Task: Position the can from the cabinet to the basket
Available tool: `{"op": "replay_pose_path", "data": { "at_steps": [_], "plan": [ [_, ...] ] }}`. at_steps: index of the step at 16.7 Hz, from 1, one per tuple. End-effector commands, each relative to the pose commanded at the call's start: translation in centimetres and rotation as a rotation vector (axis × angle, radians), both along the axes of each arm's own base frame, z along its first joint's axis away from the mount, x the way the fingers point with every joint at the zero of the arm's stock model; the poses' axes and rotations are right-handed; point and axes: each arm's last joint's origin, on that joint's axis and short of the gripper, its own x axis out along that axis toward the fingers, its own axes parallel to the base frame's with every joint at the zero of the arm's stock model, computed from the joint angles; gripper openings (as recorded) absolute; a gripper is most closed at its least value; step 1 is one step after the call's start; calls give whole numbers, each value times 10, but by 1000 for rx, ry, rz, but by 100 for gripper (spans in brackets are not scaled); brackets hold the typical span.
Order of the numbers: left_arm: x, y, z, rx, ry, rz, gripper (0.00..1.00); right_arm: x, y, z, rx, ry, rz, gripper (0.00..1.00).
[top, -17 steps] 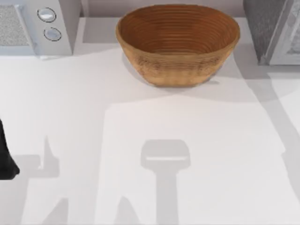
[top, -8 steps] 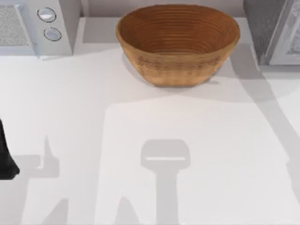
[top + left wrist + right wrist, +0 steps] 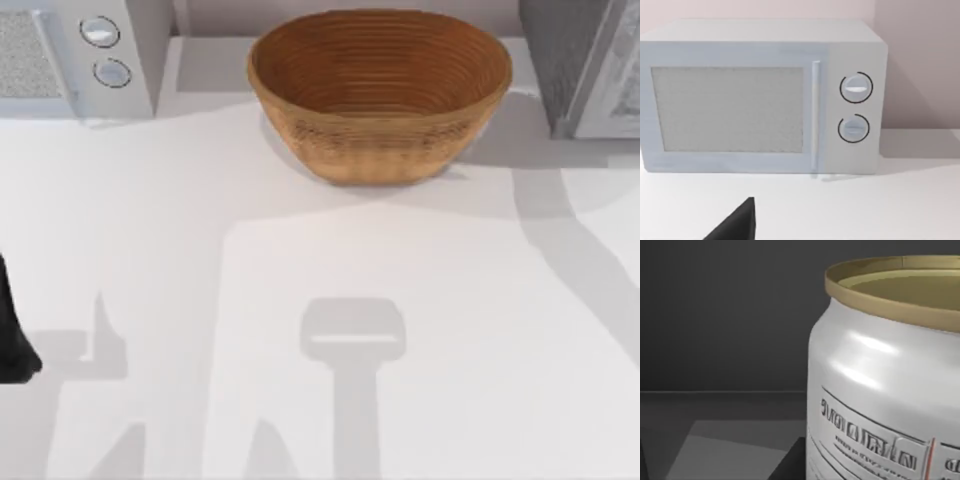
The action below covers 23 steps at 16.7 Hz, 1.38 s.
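The basket [image 3: 380, 92] stands at the top middle of the top view, upright on the white table [image 3: 300, 260], and its brown ribbed inside holds nothing. To its left, in the upper left corner, is a white microwave [image 3: 75, 55] with two round knobs [image 3: 100, 32]. In the upper right corner is the grey cabinet [image 3: 585, 65].

The left arm [image 3: 12, 330] is at the left edge of the top view, a little below the middle, a dark shape just inside the frame. In the left wrist view a dark tip of the left gripper [image 3: 735, 225] appears at the bottom of the frame, in front of the microwave [image 3: 760, 95]; I cannot tell if its fingers are apart or together.

In the right wrist view the can [image 3: 885, 385] is very close, at the right of the frame, upright, silver with a golden rim and printed letters, inside a dark space. The state of the right hand I cannot tell.
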Motion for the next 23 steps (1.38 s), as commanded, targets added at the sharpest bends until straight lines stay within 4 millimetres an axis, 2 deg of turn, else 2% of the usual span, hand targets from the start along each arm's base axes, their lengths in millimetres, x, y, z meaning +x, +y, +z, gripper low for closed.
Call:
{"op": "replay_pose_path", "data": {
  "at_steps": [5, 8, 11, 13, 15, 17, 23],
  "plan": [
    [0, 0, 0, 0, 0, 0, 100, 1, 0, -2, -2, 6, -2, 0],
    [0, 0, 0, 0, 0, 0, 100, -5, -7, -6, 4, -5, -1, 0],
    [0, 0, 0, 0, 0, 0, 100, -16, -21, -23, 7, -15, -1, 0],
    [0, 0, 0, 0, 0, 0, 100, -23, -31, -44, 3, -12, -2, 0],
    [0, 0, 0, 0, 0, 0, 100, -29, -42, -77, -6, 7, -3, 0],
    [0, 0, 0, 0, 0, 0, 100, -34, -51, -124, -19, 43, -3, 0],
    [0, 0, 0, 0, 0, 0, 100, -52, -76, -294, -24, 134, 0, 0]
  ]
}}
